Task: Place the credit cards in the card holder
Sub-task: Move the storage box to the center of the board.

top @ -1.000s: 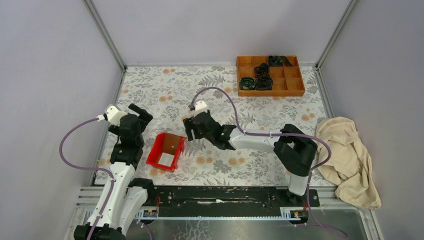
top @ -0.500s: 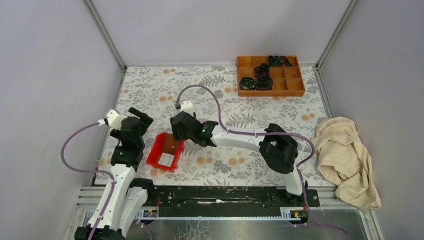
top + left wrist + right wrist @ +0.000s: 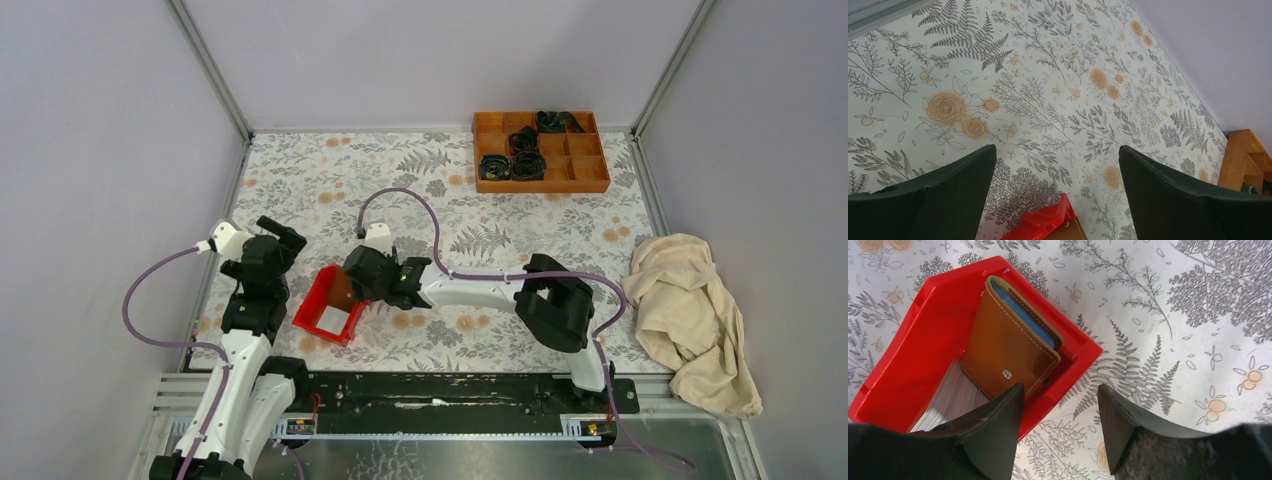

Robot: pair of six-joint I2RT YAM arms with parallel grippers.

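right gripper (image 3: 1058, 390): down low over the red bin (image 3: 913, 330), jaws apart with nothing between them. one finger hangs over the bin's inside by the wallet's corner, the other outside the bin wall.
left gripper (image 3: 1055, 150): jaws spread wide, empty, hovering over the floral table cover (image 3: 1048, 75) just beside the bin.
card holder (image 3: 1008, 347): brown wallet folded shut, leaning inside the bin against its far wall, snap stud facing up, blue lining showing along the edge.
credit cards: a pale card (image 3: 950, 395) lies on the bin floor, partly under the wallet. the gold one is not visible.
step in hand: looks like the reach for the bin's wall, to turn the bin, right at the start, and no card is in the wallet yet.
next move: close the jaws on the bin wall and turn the bin straight.
watch: pinching here should catch the red wall and turn the whole bin.
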